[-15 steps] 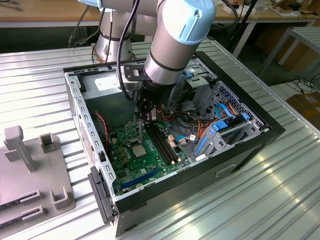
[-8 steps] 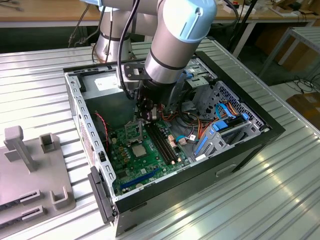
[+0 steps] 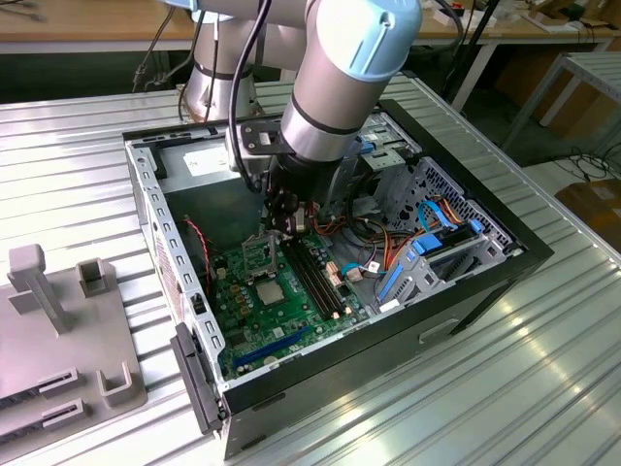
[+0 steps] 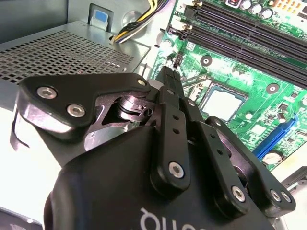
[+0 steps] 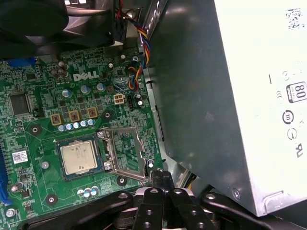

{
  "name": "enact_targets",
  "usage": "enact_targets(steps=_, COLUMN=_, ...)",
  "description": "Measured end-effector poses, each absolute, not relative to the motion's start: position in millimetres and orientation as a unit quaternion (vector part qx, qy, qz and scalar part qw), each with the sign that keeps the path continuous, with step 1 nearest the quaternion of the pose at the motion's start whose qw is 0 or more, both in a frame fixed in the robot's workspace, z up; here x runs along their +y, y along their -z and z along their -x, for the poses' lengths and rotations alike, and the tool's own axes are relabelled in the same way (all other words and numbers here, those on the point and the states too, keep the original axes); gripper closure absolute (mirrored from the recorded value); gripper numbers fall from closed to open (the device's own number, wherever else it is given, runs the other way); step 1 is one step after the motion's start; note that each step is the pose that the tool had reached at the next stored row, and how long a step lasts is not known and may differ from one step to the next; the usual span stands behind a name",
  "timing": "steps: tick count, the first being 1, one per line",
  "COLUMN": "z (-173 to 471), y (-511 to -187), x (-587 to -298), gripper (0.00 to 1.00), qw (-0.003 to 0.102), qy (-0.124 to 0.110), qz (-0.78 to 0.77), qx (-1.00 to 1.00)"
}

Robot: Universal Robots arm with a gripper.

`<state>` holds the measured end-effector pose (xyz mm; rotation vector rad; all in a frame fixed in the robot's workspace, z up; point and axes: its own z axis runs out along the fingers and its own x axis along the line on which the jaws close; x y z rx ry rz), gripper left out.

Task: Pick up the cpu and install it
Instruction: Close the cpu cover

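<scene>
The cpu, a small square chip with a silver-grey top, lies flat in its socket on the green motherboard. It also shows in the second wrist view and in the exterior view. The hollow metal socket frame stands flipped open beside it. My gripper hangs just past the frame's outer edge, between the frame and the power-supply box. Its black fingers are shut together with nothing between them. In the exterior view the gripper is low inside the case, beyond the cpu.
The grey power-supply box stands close beside the gripper. Long black memory slots run next to the socket. Coloured cables and a blue-tabbed drive cage crowd the case's far side. Grey fixtures sit on the table at the exterior view's left.
</scene>
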<state>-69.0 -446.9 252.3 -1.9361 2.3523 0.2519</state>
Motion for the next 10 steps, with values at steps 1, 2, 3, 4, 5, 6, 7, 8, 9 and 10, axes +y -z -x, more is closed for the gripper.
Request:
enact_targets(steps=1, z=69.0, y=-252.8, x=-446.9, gripper=0.89, qw=0.042, qy=-0.082, qz=0.633, qx=0.769)
enact_targets(steps=2, z=69.0, y=-253.0, x=-446.9, gripper=0.89, qw=0.043, qy=-0.082, qz=0.633, qx=0.769)
enact_targets(steps=3, z=69.0, y=-253.0, x=-446.9, gripper=0.89, qw=0.043, qy=-0.082, qz=0.633, qx=0.769)
enact_targets(steps=4, z=69.0, y=-253.2, x=-446.9, gripper=0.89, qw=0.042, qy=-0.082, qz=0.633, qx=0.769)
enact_targets(steps=5, z=69.0, y=-253.4, x=-446.9, gripper=0.89, qw=0.042, qy=-0.082, qz=0.633, qx=0.769)
enact_targets(steps=6, z=69.0, y=-253.5, x=-446.9, gripper=0.89, qw=0.042, qy=-0.082, qz=0.633, qx=0.769)
enact_targets(steps=7, z=69.0, y=-253.6, x=-446.9, gripper=0.89, qw=0.042, qy=-0.082, qz=0.633, qx=0.769)
enact_targets(steps=8, z=69.0, y=-253.6, x=-446.9, gripper=0.89, qw=0.042, qy=-0.082, qz=0.633, qx=0.769)
enact_targets(steps=9, z=69.0, y=-253.6, x=-446.9, gripper=0.89, qw=0.042, qy=-0.082, qz=0.633, qx=0.769)
enact_targets(steps=10, z=69.0, y=-253.7, x=-446.9, gripper=0.89, qw=0.042, qy=-0.082, qz=0.633, qx=0.769)
